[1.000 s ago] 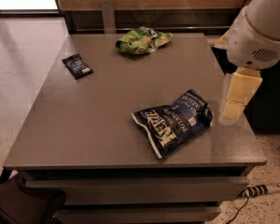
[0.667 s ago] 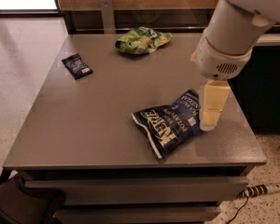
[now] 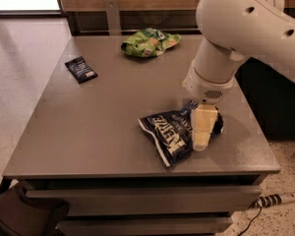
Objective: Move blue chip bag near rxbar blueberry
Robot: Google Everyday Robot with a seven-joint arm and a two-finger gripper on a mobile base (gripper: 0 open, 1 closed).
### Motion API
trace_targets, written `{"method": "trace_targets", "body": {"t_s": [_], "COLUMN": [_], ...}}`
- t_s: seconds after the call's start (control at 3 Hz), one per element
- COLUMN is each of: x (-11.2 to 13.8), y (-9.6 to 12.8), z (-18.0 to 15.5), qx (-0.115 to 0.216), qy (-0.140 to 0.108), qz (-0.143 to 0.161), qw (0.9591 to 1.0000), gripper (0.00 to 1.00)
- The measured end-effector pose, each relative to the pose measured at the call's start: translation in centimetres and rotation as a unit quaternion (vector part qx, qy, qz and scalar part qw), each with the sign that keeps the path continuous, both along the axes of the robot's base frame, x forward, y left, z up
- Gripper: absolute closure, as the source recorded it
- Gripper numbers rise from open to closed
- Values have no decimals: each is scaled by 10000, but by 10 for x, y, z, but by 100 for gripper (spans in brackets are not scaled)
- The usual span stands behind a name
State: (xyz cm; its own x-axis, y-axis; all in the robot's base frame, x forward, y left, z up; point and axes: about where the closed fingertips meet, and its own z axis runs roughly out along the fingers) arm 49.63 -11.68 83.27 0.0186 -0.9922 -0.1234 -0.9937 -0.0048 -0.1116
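Note:
The blue chip bag (image 3: 169, 133) lies crinkled on the grey table (image 3: 103, 122), near the front right, white lettering up. The rxbar blueberry (image 3: 80, 69) lies flat at the far left of the table, well apart from the bag. My gripper (image 3: 202, 129) hangs from the white arm right over the bag's right part, its cream fingers pointing down onto the bag. The fingers hide some of the bag, but not its far right end.
A green chip bag (image 3: 148, 43) lies at the back middle of the table. A wooden wall panel runs behind. A power strip (image 3: 278, 199) lies on the floor at the right. A dark object (image 3: 19, 215) stands at the bottom left.
My arm has swung left from beyond the table's right edge, and the gripper now stands over the blue chip bag. The bag and the bar have not moved.

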Motion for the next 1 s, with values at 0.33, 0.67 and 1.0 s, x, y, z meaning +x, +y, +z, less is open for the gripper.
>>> {"method": "trace_targets", "body": {"t_s": [0.33,0.67,1.0], "x": [0,0,-1], "y": [0,1,1], "z": [-1,-1,0], "qx": [9,8,5], "qy": [-2,-8,-15], "qz": [0,2,3], "qw": [10000,10000,10000], "gripper": [17,39,62]}}
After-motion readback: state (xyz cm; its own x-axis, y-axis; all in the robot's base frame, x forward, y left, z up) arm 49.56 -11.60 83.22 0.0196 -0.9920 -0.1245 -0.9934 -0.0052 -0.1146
